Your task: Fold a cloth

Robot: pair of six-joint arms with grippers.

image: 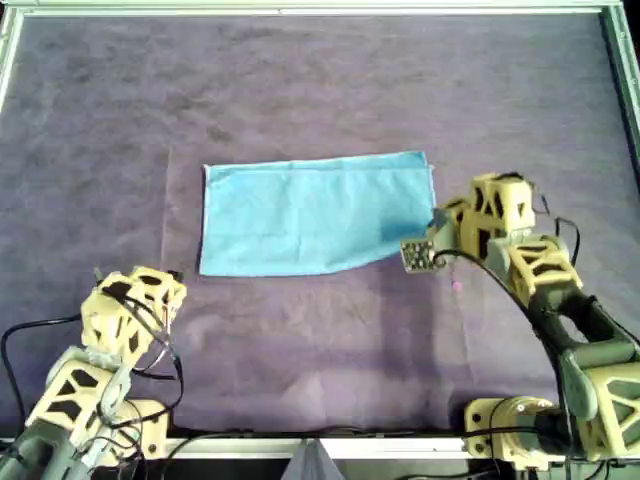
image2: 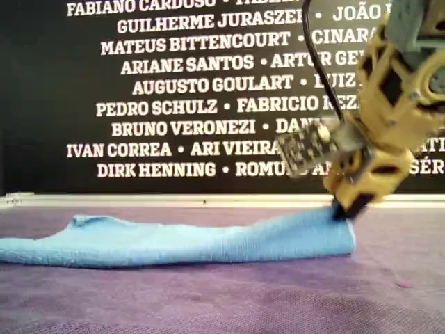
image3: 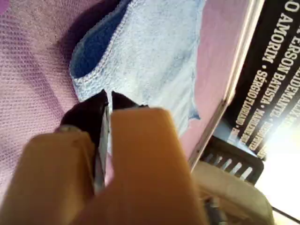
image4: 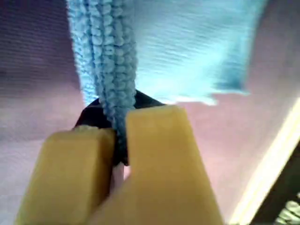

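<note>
The light blue cloth [image: 315, 215] lies as a flat rectangle on the middle of the purple mat [image: 320, 90]. My right gripper [image: 432, 228] is at the cloth's edge on the overhead view's right, shut on the thick layered hem [image4: 115, 70]. In the exterior view that end of the cloth [image2: 174, 240] rises slightly into the right gripper [image2: 342, 209]. My left gripper [image: 172, 283] sits low near the cloth's near corner on the overhead view's left. Its fingers look shut, with the left gripper's tips [image3: 108, 101] right at the cloth's layered corner [image3: 154, 42]; a pinch does not show.
A white rail [image: 300, 8] frames the mat on all sides. A black banner with white names [image2: 174, 104] stands behind the far rail. A small pink speck [image: 457, 286] lies on the mat near the right arm.
</note>
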